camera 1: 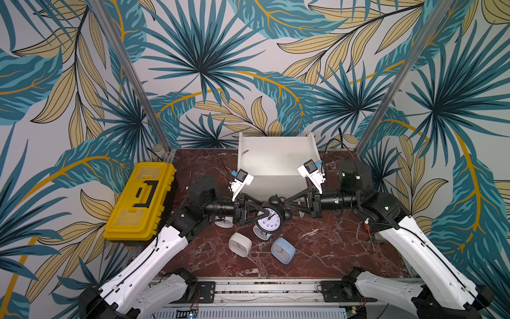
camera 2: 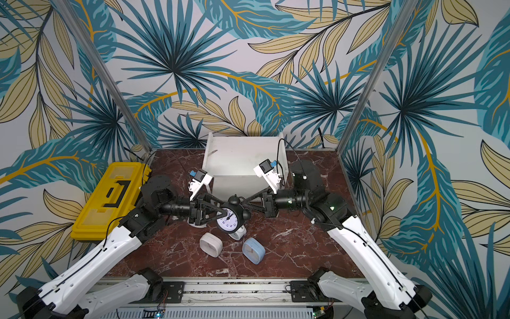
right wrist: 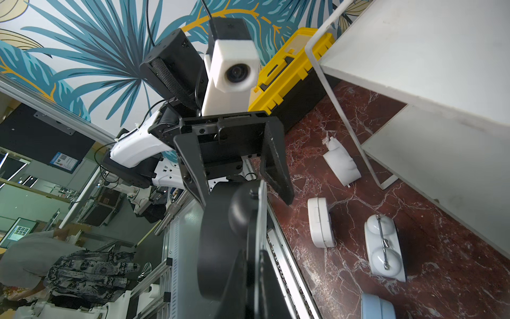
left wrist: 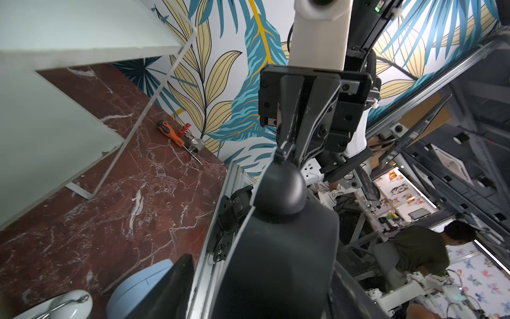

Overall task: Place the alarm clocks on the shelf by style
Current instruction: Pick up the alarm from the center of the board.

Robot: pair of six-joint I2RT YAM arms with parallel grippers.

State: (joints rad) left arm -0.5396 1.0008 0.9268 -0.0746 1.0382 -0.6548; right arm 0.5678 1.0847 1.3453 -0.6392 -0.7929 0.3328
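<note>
Black alarm clock (camera 1: 271, 219): round, twin-bell, white dial, raised off the table (camera 1: 331, 248) before the shelf (camera 1: 276, 157) in both top views. Right gripper (camera 1: 287, 205) pinches its bell side; left gripper (camera 1: 266, 213) straddles it, fingers spread. Open table lies to its right. Left wrist view: screwdriver (left wrist: 169, 135) by the wall (left wrist: 220, 82). Right wrist view: white twin-bell clock (right wrist: 385, 248) and white square clock (right wrist: 321, 222) lie below, near the shelf leg.
</note>
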